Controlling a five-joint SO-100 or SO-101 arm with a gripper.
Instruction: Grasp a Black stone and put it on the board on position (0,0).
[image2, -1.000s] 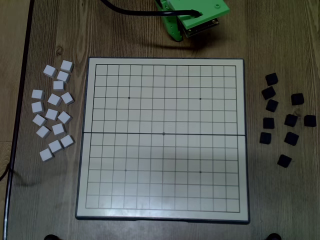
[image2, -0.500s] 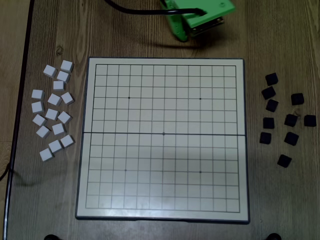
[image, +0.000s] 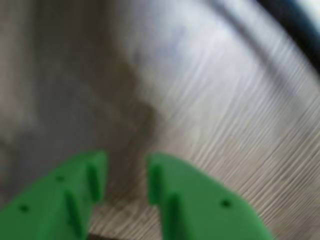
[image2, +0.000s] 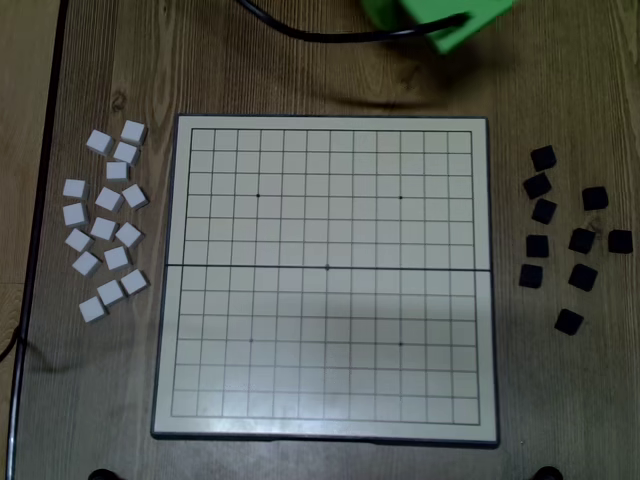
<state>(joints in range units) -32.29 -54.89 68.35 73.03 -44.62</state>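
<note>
Task is sitting at its very start, as far as the views are showing. The board (image2: 325, 280) is lying empty in the overhead view, no stone on any crossing, every corner bare. The black stones (image2: 566, 238) are lying loose on the table (image2: 300, 80) to the right of the board in that view, all of them apart from the rim, none lifted. White stones (image2: 105, 222) are clustering on the table off the board's left side. The arm (image2: 440, 18) is showing only as a green body at the top edge, above the board's upper rim, with a black cable (image2: 300, 32) trailing left from it; it is well apart from the black stones. In the wrist view the gripper (image: 126, 180) is pointing at bare wood grain, blurred; the jaws are standing parted with a narrow gap, nothing between them. Judging from this, everything is remaining to be done: reaching over to the right-hand pile, closing on one black stone, carrying it to the (0,0) corner and releasing. Which corner counts as (0,0) is not showing.
</note>
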